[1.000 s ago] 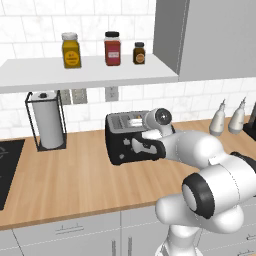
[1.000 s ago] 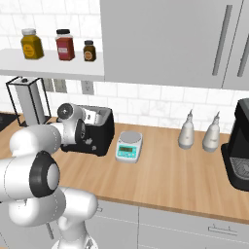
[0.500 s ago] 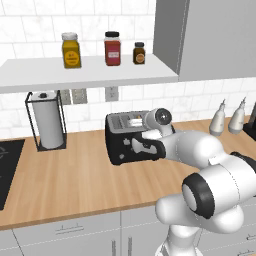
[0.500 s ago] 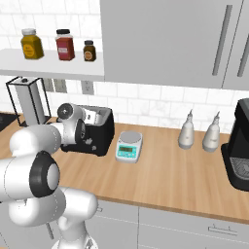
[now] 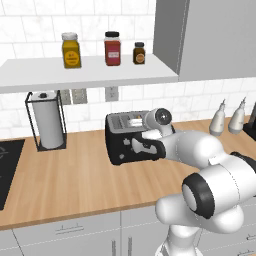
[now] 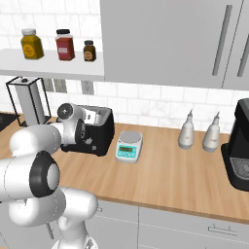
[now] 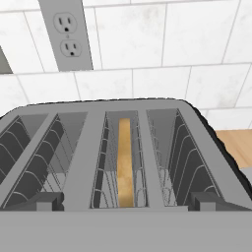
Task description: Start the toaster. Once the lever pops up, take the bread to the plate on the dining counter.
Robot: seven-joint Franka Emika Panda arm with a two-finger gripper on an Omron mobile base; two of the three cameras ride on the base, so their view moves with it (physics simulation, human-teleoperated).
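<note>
Toaster: a black box with a silvery slotted top (image 5: 125,137), set on the worktop (image 5: 75,175) near the tiled back wall, under the shelf's right end; seen from above in the hand view (image 7: 123,147), where several wire-lined slots are shown.
Bread: a thin tan slice (image 7: 125,162) is stood on edge in the middle slot, sunk well down between the wire guides; a pale patch is visible at the slots in the left base view (image 5: 135,121).
Gripper: held at the toaster's front side, above the slots (image 7: 126,201); its two dark tips are spread wide, one near each outer slot, with nothing held between them. In the base views the hand (image 5: 150,142) is seen pressed close to the toaster's front face, but contact cannot be told.
Scale: a small white-and-teal one (image 6: 129,146) is placed just beside the toaster's right side, apart from it.
Towel holder: a black wire frame with a white roll (image 5: 47,120) is stood near the back edge, left of the toaster, well apart.
Bottles: two pale grey ones (image 6: 187,131) are set near the back wall, right of the scale.
Coffee machine: a black one (image 6: 238,151) is seen at the worktop's right end.
Shelf: three jars (image 5: 112,48) are lined up on it.
Outlet: a grey one (image 7: 66,34) is fixed to the wall behind the toaster.
</note>
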